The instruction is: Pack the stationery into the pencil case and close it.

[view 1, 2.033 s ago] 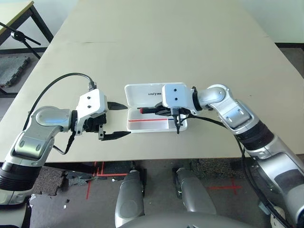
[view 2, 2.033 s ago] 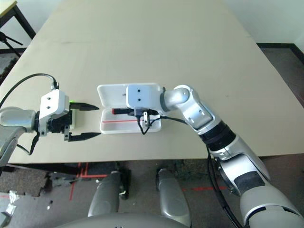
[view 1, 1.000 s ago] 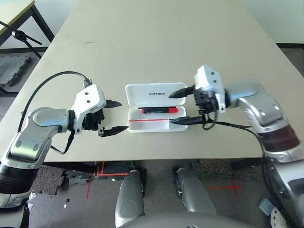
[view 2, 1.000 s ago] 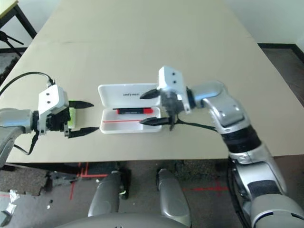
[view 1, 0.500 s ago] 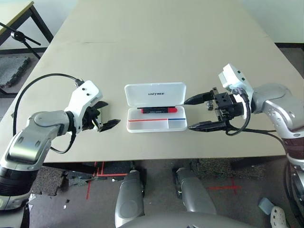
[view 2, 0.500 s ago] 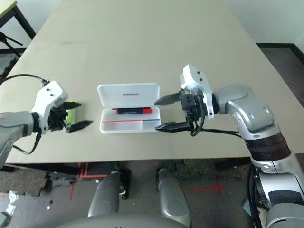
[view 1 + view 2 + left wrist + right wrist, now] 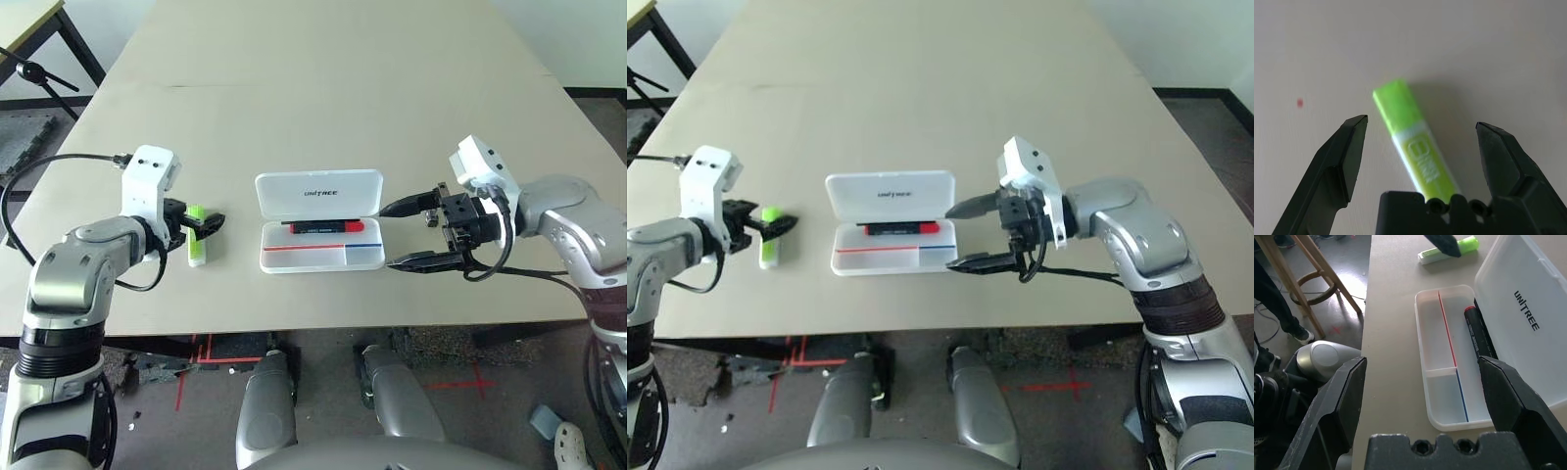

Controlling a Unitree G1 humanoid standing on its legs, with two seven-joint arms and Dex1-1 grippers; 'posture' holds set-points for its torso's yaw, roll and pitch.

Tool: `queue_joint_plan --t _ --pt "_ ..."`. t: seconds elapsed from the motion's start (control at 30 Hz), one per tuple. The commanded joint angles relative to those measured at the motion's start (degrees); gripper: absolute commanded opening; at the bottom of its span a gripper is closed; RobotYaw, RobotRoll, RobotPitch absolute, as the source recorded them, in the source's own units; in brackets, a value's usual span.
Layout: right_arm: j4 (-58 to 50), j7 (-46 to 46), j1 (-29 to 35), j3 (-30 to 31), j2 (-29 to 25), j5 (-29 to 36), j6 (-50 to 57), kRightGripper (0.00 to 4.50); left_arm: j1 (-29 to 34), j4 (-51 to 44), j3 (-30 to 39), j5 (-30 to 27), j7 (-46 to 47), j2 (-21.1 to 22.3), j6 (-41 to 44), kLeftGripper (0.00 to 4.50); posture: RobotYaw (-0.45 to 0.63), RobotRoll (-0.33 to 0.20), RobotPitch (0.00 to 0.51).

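Pencil case (image 7: 320, 220) open on the desk (image 7: 343, 88) — marker pen (image 7: 325, 226) inside.
Green tube (image 7: 196, 249) lies left of the case, between the spread fingers of the left tool (image 7: 1418, 132); right tool (image 7: 402, 235) hovers beside the case — fingers apart, empty.

Bright, even light; soft shadows; close wrist views slightly blurred.

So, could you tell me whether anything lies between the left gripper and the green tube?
Nothing visible does. The left gripper is open with its fingers on either side of the green tube, which lies on bare table.
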Motion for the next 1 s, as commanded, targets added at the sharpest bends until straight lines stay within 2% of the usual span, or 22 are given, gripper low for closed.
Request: queue_joint_plan --t 0.03,0.37,0.47,0.7,0.73,0.83,1.0 --pt "-0.6 0.1 0.6 0.6 -0.4 -0.3 -0.7 4.49 1.1 -0.9 0.8 0.9 2.5 -0.9 2.9 4.5 0.01 0.0 0.183" --pt "0.5 0.4 0.1 1.3 -0.1 -1.2 -1.9 4.49 3.0 -0.6 0.5 0.8 5.2 -2.2 4.5 4.5 0.01 0.0 0.177" --pt "0.8 0.5 -0.1 1.4 -0.1 -1.3 -2.3 4.5 3.1 -0.6 0.5 0.5 5.0 -1.9 4.4 3.85 0.02 0.0 0.174" --pt "1.3 0.4 -0.2 1.8 0.2 -1.7 -2.9 4.5 3.9 0.3 -0.2 0.5 1.9 1.8 1.6 1.21 0.02 0.0 0.174" --pt "1.3 0.3 -0.2 1.9 0.2 -1.7 -2.9 4.5 4.1 0.6 -0.3 0.5 1.4 2.5 1.1 1.07 0.02 0.0 0.174" --pt "1.1 0.0 0.0 2.1 0.5 -1.7 -2.9 4.5 4.9 1.0 -0.9 0.3 -0.6 5.1 -0.7 1.08 0.02 0.0 0.173" --pt "1.2 -0.1 0.2 2.1 0.6 -2.0 -3.1 4.5 7.7 -0.7 -2.7 0.4 -7.0 11.2 -9.6 1.08 0.02 0.0 0.175"
